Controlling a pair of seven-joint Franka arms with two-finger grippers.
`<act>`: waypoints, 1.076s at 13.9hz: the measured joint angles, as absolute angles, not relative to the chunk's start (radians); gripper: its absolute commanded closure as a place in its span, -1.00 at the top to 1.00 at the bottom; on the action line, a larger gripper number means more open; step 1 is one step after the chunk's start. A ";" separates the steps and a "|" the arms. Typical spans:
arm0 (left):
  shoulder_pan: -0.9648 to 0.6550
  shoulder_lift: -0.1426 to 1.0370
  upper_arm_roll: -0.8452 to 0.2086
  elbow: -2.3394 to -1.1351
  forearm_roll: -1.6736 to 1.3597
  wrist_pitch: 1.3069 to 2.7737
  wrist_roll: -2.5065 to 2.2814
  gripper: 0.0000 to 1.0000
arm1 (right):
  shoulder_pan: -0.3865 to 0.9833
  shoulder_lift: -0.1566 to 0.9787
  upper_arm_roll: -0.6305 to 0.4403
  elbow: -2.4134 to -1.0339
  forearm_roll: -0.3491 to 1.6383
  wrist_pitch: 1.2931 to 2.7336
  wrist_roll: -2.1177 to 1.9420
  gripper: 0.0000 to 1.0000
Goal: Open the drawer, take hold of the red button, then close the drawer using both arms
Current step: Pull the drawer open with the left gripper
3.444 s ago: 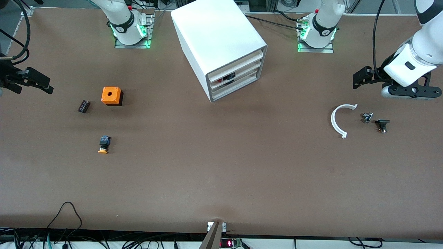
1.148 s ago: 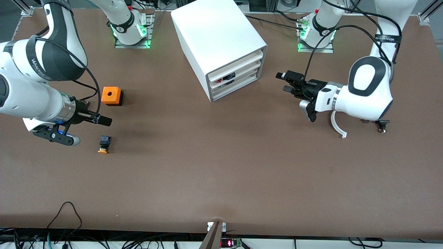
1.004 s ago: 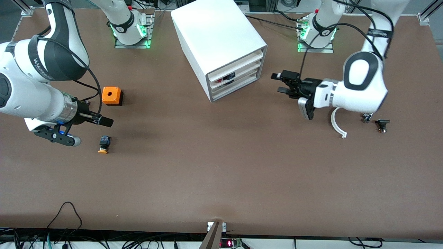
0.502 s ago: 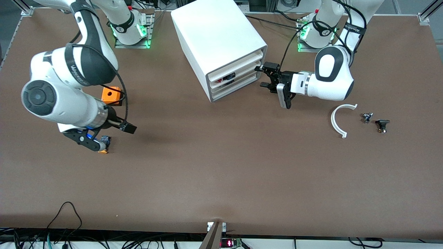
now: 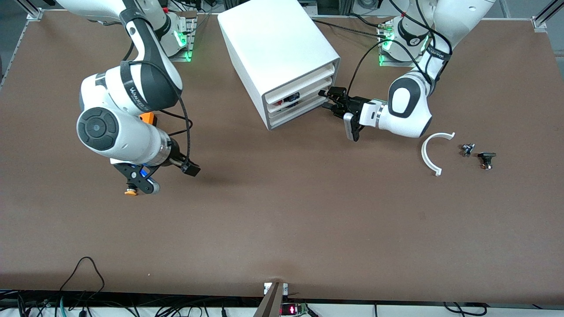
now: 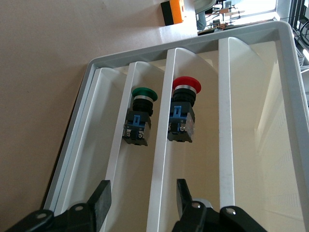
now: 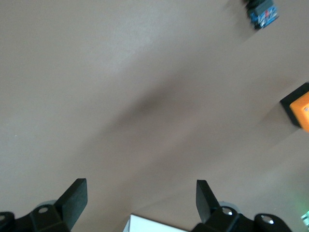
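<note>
The white cabinet [image 5: 277, 48] stands at the table's middle, all three drawers flush. The middle drawer [image 5: 304, 96] holds the red-capped button [image 5: 283, 101], lying on its side; the left wrist view shows it through the front cutout [image 6: 185, 107]. A green-capped button [image 6: 140, 116] lies in the drawer beside it. My left gripper [image 5: 325, 99] is open just in front of the drawers, its fingers [image 6: 101, 199] empty and its midpoint [image 6: 142, 203] level with the drawer fronts. My right gripper [image 5: 191, 169] is open and empty over bare table [image 7: 140, 198].
The orange box [image 5: 147, 118] is mostly hidden by the right arm. The orange-capped button [image 5: 130, 192] lies by the right wrist. A white curved piece [image 5: 429, 154], a small metal part [image 5: 467, 149] and a black part [image 5: 486, 159] lie toward the left arm's end.
The left gripper has swung in from its end of the table to the cabinet's drawer fronts. The right arm has moved toward the table's middle, past the orange-capped button.
</note>
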State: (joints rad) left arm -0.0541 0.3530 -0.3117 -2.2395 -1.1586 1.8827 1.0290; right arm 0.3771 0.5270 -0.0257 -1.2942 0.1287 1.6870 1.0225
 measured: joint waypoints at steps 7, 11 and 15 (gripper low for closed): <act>-0.059 0.382 -0.369 -2.241 -1.206 1.882 1.076 0.00 | 0.422 0.553 -0.026 -1.293 0.164 1.763 1.167 1.00; -0.066 0.395 -0.379 -2.241 -1.217 1.882 1.088 -0.10 | 0.438 0.560 -0.026 -1.293 0.169 1.780 1.219 1.00; -0.076 0.427 -0.379 -2.242 -1.222 1.882 1.157 -0.60 | 0.473 0.584 -0.025 -1.249 0.171 1.805 1.294 1.00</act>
